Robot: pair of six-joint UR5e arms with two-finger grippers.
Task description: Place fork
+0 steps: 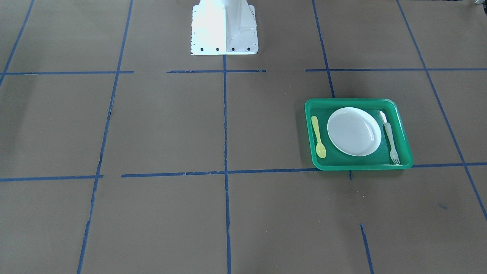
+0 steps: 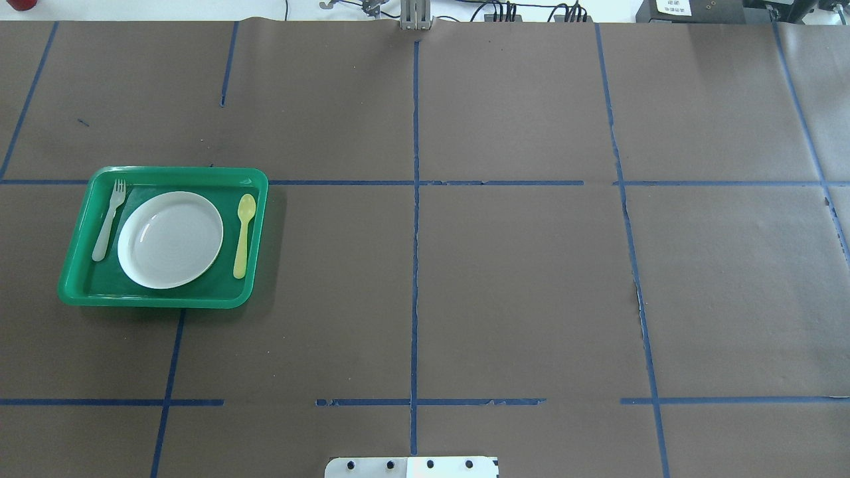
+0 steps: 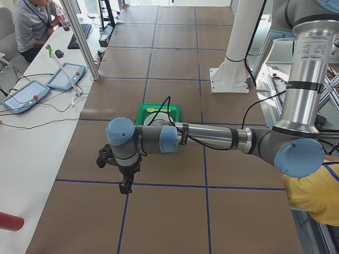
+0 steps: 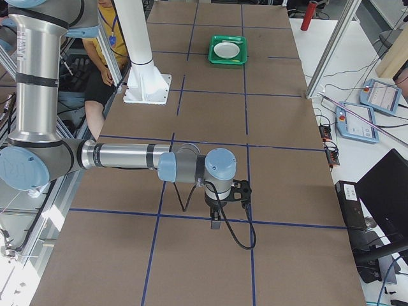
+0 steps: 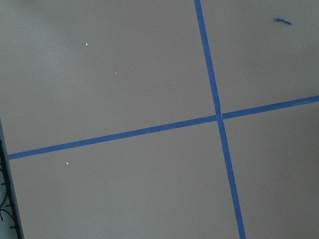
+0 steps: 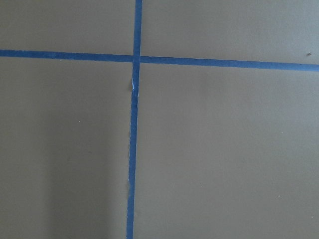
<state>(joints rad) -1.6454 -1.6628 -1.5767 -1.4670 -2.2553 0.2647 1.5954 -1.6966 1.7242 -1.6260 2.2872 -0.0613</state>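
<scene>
1. At the left of the overhead view, the fork (image 2: pixel 108 220) lies flat inside a green tray (image 2: pixel 166 172), along the tray's left side, with its tines toward the top of the frame.
2. A white plate (image 2: pixel 170 239) sits in the middle of the tray, just beside the fork. A yellow spoon (image 2: pixel 244 227) lies on the plate's right, bowl toward the top.
3. The tray rests on the brown tabletop (image 2: pixel 518 279), which is crossed by blue tape lines (image 2: pixel 416 265).
4. The left end effector (image 3: pixel 125 185) shows only in the exterior left view, lower left of centre. It points down near a tape line, apart from the tray. I cannot tell whether it is released or clenched.
5. The right end effector (image 4: pixel 215 222) shows only in the exterior right view, low in the frame. It points down, well apart from the tray at the top. I cannot tell its state either.
6. Both wrist views show only brown tabletop and crossing tape, except for the table's edge and cables at the left of the left one.
</scene>
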